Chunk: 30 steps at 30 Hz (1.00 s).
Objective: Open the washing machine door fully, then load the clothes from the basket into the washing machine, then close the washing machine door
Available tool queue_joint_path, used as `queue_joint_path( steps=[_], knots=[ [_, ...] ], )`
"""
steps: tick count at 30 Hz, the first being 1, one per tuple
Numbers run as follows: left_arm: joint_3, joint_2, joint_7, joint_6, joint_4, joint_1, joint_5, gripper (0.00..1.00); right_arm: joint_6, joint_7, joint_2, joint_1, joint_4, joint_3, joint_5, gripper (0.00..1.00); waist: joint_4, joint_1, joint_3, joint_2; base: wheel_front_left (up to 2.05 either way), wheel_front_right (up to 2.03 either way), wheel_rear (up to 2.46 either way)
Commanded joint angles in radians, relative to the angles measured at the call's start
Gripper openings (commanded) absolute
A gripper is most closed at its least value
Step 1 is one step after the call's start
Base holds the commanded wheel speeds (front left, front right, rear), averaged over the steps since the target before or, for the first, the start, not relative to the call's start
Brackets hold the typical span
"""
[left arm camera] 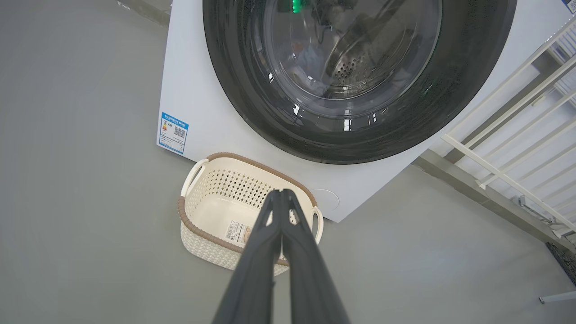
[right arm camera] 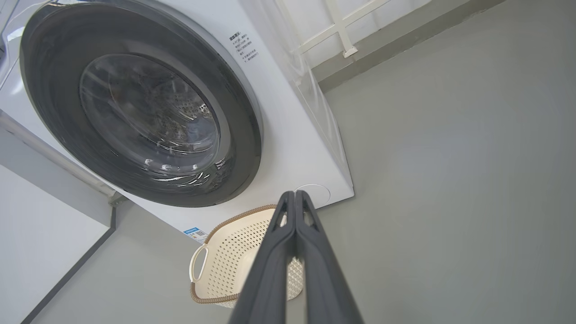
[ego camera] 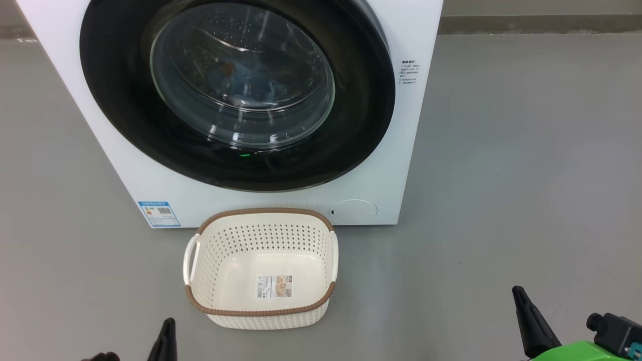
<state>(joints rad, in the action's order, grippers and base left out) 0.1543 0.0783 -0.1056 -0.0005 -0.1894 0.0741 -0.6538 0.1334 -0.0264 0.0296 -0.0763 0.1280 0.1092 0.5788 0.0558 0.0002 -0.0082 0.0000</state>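
Door of washing machine closed. Blue corner label (QR code, print unreadable); basket sticker apparently barcoded. Left gripper and right gripper clenched, empty.

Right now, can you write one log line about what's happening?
door shut | basket empty | clothes inside machine | left tool shut, holding nothing | right tool shut, holding nothing

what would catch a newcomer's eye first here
The glossy black washing machine door, shut on the white washing machine, dominates the top of the head view, with what looks like blue clothes behind its glass. Just in front, on the grey floor, stands the cream basket, empty but for a sticker. The left gripper and right gripper sit shut at the bottom corners.
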Motion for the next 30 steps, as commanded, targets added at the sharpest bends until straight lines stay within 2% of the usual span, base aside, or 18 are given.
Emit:
queue_joint_path(
  steps=[1,30],
  knots=[
    [-0.024,0.008,0.007,-0.012,0.017,-0.042,-0.035,0.0,-0.001,0.005,0.007,0.049,-0.019,-0.003,0.042,0.0,-0.001,-0.0001,0.0,0.0,0.0,0.0,0.0],
    [-0.097,0.002,0.071,-0.051,-0.007,-0.088,-0.348,0.0,-0.001,0.05,0.012,0.094,0.027,0.0,0.371,0.0,-0.019,-0.0001,0.004,0.0,0.0,0.0,0.0]
  ],
)
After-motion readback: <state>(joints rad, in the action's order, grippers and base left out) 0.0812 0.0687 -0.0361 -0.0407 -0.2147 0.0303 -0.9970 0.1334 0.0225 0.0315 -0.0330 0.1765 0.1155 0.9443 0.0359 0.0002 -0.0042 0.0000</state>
